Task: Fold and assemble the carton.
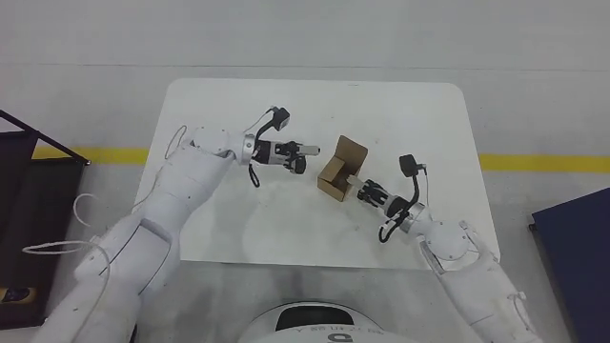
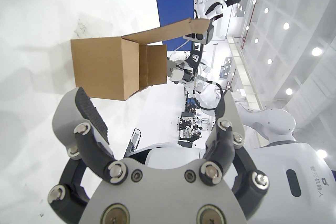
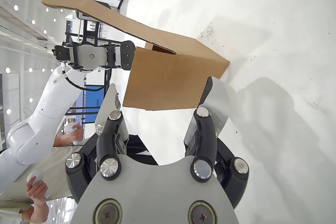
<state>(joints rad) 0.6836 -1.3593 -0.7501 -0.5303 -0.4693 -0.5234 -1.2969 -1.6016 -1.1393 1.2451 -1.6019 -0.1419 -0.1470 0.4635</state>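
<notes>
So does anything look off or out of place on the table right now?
Nothing is spilled or damaged. The carton is unfinished, with one long flap standing open above its top. The table has some dark scuff marks beside the carton.

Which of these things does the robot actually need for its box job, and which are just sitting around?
For the job: carton, left gripper, right gripper, table under them.
Just around: yellow floor line, blue board, dark stand on the floor.
</notes>
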